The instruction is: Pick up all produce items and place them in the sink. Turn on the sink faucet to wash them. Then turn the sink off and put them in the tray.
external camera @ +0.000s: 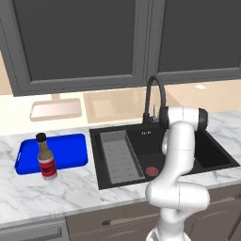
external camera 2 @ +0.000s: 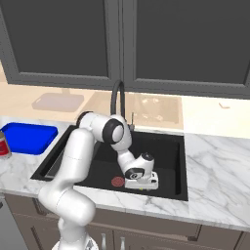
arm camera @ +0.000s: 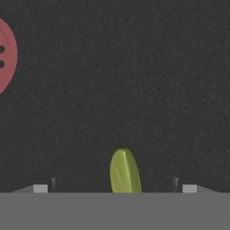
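Lying on the black sink [external camera 2: 176,146] floor, lime [arm camera: 124,171] between open gripper [arm camera: 115,187].

The tray [external camera: 70,146] lies on the counter [external camera: 56,197] left of the sink [external camera: 216,155], bottle [external camera: 46,160] at its front; the faucet [external camera: 153,96] stands behind the sink.

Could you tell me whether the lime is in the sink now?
In. The lime rests on the sink floor near the red drain, between the open end effector tips.
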Motion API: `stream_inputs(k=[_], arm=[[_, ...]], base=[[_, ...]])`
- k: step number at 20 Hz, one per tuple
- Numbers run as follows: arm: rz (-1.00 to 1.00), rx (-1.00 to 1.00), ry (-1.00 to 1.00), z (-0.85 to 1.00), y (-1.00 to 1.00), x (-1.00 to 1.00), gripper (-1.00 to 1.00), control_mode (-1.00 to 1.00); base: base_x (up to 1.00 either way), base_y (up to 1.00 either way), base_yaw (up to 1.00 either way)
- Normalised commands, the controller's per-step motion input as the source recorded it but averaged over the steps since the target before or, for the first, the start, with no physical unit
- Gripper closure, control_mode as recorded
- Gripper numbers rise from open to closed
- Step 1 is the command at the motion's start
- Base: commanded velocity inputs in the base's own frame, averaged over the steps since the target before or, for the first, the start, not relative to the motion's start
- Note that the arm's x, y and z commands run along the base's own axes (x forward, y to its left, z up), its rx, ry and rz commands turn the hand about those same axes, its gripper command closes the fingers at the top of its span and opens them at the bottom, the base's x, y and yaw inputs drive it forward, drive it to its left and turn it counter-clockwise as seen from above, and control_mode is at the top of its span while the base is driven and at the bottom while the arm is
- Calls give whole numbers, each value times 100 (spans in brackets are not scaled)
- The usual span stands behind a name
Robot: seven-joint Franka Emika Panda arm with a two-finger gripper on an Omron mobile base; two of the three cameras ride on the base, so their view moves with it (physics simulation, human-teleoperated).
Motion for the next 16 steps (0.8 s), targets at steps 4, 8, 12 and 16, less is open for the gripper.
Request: stream_inputs(k=[4, 8, 12, 16], arm=[[0, 0, 0, -16, 0, -2, -100, -100], [0, 0, 0, -15, 0, 0, -100, -100], [0, 0, 0, -15, 0, 0, 100, -100], [0, 0, 0, -9, 0, 0, 100, -100]], base=[[0, 0, 0], [0, 0, 0], [0, 0, 0], [0, 0, 0]])
